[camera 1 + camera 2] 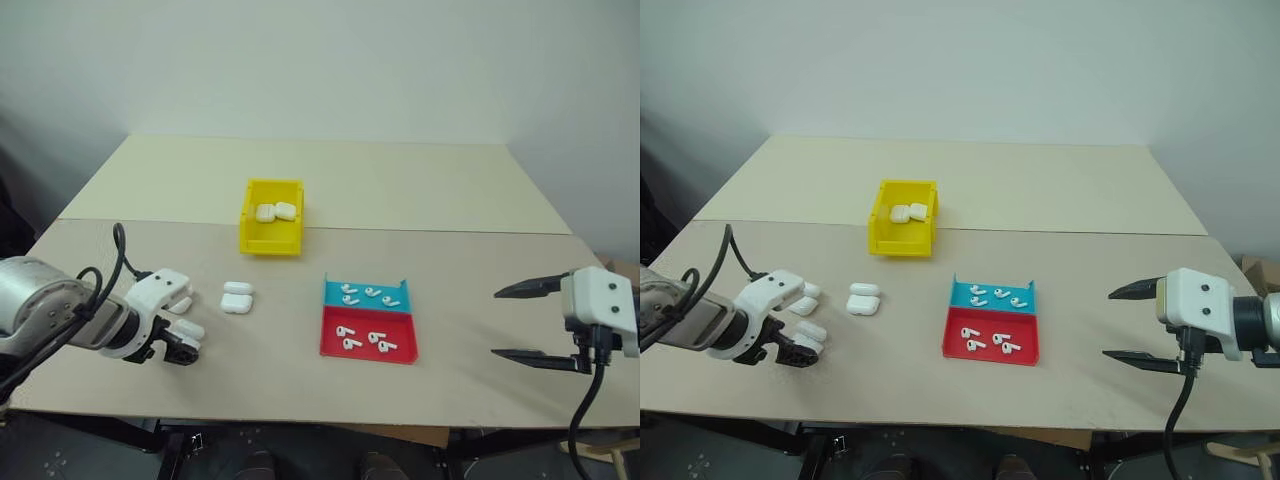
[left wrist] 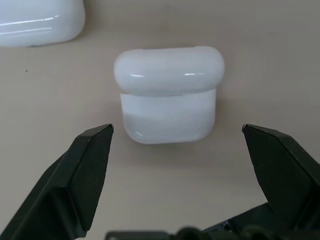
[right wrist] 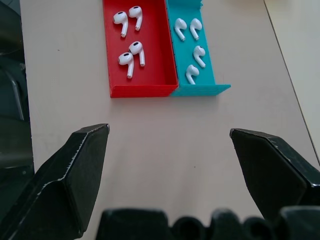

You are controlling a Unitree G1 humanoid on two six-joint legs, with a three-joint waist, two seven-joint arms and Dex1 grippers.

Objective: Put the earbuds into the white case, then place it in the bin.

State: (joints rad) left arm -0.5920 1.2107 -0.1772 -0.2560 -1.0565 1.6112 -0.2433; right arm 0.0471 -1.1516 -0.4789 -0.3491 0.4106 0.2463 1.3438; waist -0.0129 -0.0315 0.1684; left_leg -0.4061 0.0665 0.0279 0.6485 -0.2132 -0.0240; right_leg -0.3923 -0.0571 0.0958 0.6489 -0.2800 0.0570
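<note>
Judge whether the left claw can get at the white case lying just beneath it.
Probably yes: the left claw is open, its fingers standing either side of the white case, with only bare table between.

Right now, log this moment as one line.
left gripper: open over open white case | right gripper: open, empty | earbuds: in tray | bin: two cases inside

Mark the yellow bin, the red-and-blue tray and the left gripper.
yellow bin (image 1: 269, 243): left eye view, front wall.
red-and-blue tray (image 1: 366, 352): left eye view, red front rim.
left gripper (image 2: 177, 135): left wrist view, midway between fingers.
</note>
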